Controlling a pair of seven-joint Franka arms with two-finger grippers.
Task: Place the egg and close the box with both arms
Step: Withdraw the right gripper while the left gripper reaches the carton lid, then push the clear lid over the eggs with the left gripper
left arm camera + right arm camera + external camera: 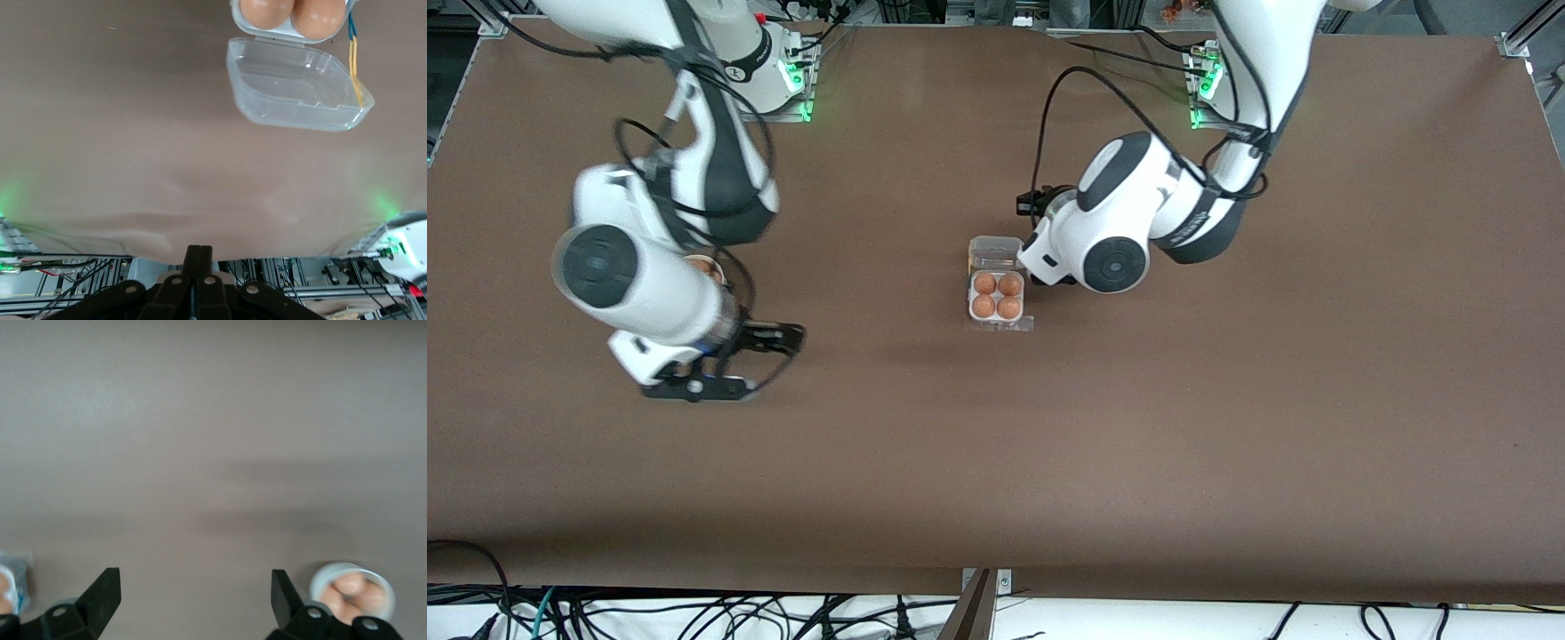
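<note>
The box (996, 318) is a small white tray near the table's middle, and each of its cells holds an orange-brown egg (984, 284). Its clear lid (996, 252) lies open, hinged back toward the robots' bases. The left wrist view shows the lid (297, 90) and two eggs (267, 12). My left gripper (1035, 201) is shut and empty, beside the lid, toward the left arm's end; the left wrist view shows its gripper (199, 257) with fingers pressed together. My right gripper (776, 363) is open and empty over bare table, apart from the box; the right wrist view shows it (193, 587) too.
A round white bowl (720, 276) with eggs sits under the right arm's wrist, toward the right arm's end; it shows in the right wrist view (320, 579). The brown table (1227, 427) stretches wide around the box.
</note>
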